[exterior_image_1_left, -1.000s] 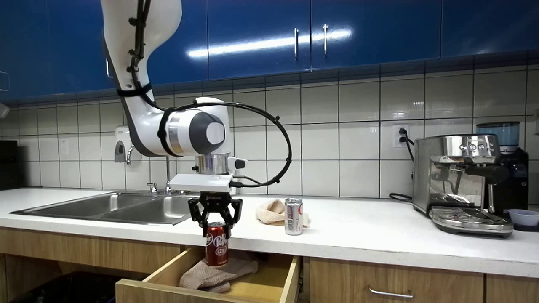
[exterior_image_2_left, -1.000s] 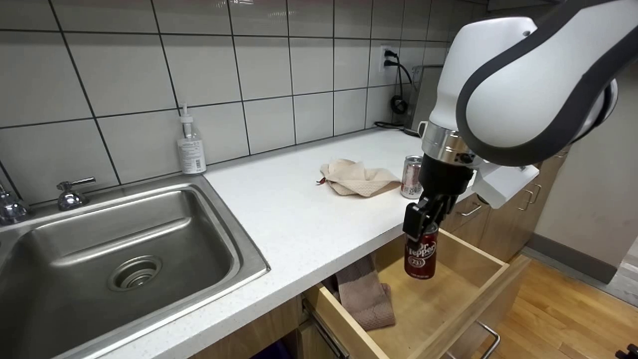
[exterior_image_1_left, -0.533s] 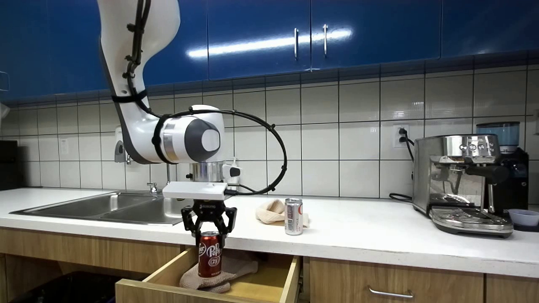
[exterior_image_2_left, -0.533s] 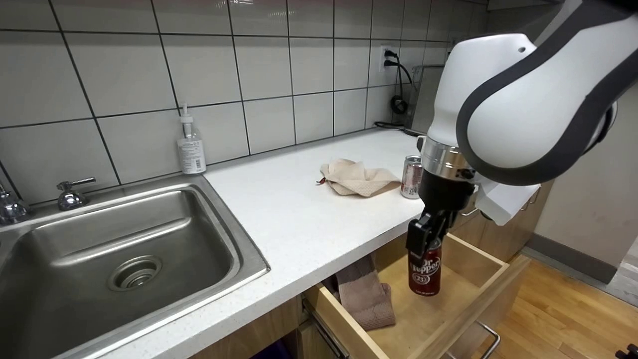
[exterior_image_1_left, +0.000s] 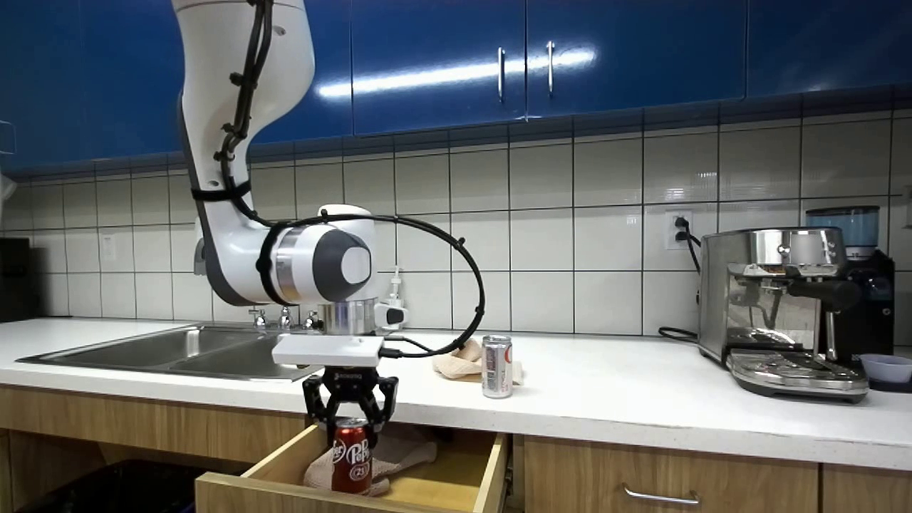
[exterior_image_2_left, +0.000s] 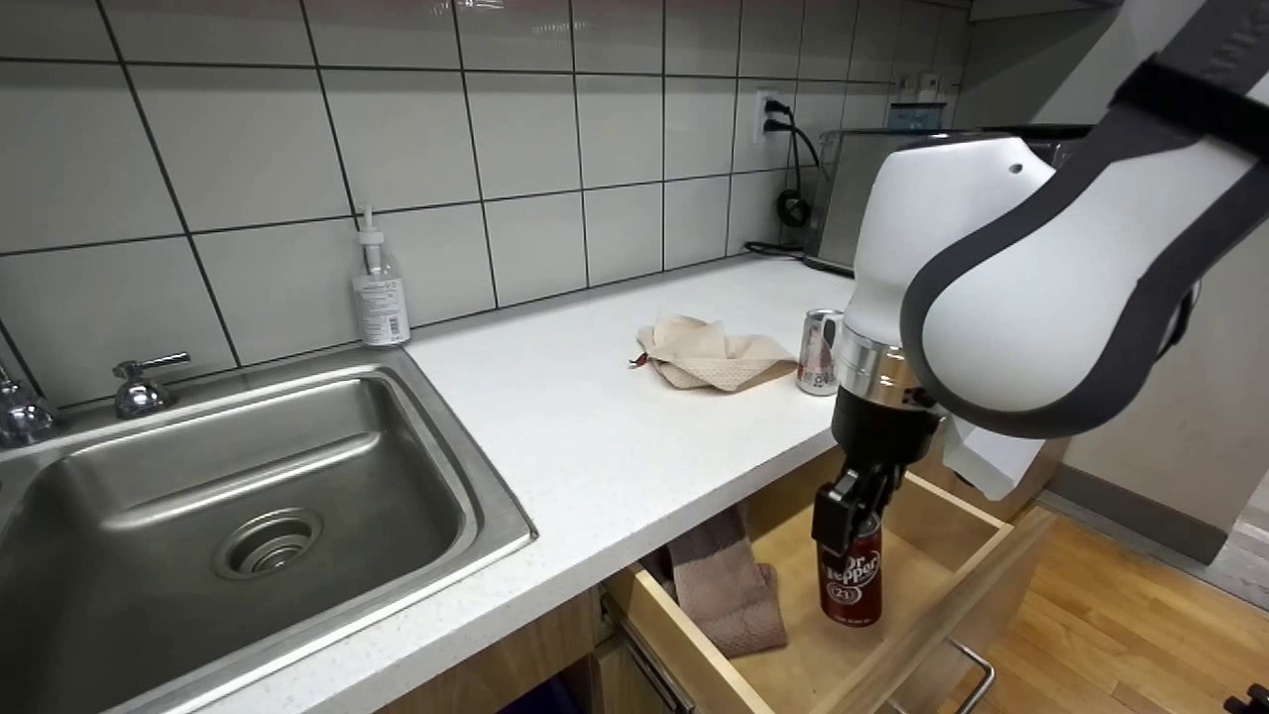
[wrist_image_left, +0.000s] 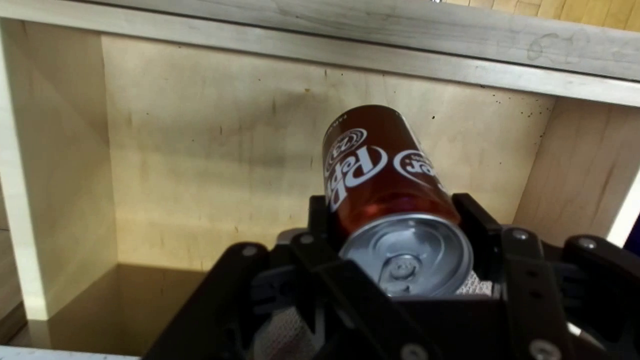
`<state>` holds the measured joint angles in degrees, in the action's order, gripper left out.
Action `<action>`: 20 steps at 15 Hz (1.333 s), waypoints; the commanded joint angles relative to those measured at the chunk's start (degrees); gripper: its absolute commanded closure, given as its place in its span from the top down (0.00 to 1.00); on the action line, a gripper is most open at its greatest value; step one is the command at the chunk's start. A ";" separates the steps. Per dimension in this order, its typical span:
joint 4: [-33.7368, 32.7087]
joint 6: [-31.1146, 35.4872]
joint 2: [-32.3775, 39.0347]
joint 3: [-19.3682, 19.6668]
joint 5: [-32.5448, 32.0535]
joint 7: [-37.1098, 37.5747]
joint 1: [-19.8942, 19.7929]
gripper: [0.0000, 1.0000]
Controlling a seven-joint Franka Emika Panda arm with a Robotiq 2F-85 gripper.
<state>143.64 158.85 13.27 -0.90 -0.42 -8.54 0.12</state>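
Observation:
My gripper (exterior_image_1_left: pixel 353 432) is shut on the upper part of a dark red Dr Pepper can (exterior_image_1_left: pixel 353 467), one finger on each side. The can is about upright inside the open wooden drawer (exterior_image_1_left: pixel 456 488); whether its base touches the drawer floor I cannot tell. In an exterior view the can (exterior_image_2_left: pixel 851 590) is right of a folded brown cloth (exterior_image_2_left: pixel 729 595) in the drawer, with the gripper (exterior_image_2_left: pixel 851 526) above. In the wrist view the gripper (wrist_image_left: pixel 392 215) has the can's (wrist_image_left: pixel 375 165) silver top between its fingers. A silver can (exterior_image_1_left: pixel 496 367) stands on the counter.
A tan cloth (exterior_image_1_left: pixel 456 362) lies by the silver can. The counter (exterior_image_2_left: pixel 555 446) edge overhangs the drawer's back. A steel sink (exterior_image_2_left: pixel 426 585), a soap bottle (exterior_image_2_left: pixel 381 297) and an espresso machine (exterior_image_1_left: pixel 784 313) are around. Blue cabinets (exterior_image_1_left: pixel 442 43) hang above.
My gripper has lowered with the red can, deeper into the drawer, first shifting slightly left in an exterior view. It stays shut on the can. The cloths and the silver can have not moved.

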 commanded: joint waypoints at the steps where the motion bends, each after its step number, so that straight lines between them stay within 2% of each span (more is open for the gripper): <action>1: -0.69 3.34 1.88 -0.93 -0.29 -0.78 -0.42 0.38; 13: -1.30 9.45 7.13 -2.42 -0.82 -1.03 -0.89 0.38; 20: -1.08 10.55 8.26 -1.93 -2.74 -0.89 -0.33 0.38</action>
<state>142.99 168.62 21.37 -2.58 -1.71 -8.62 0.13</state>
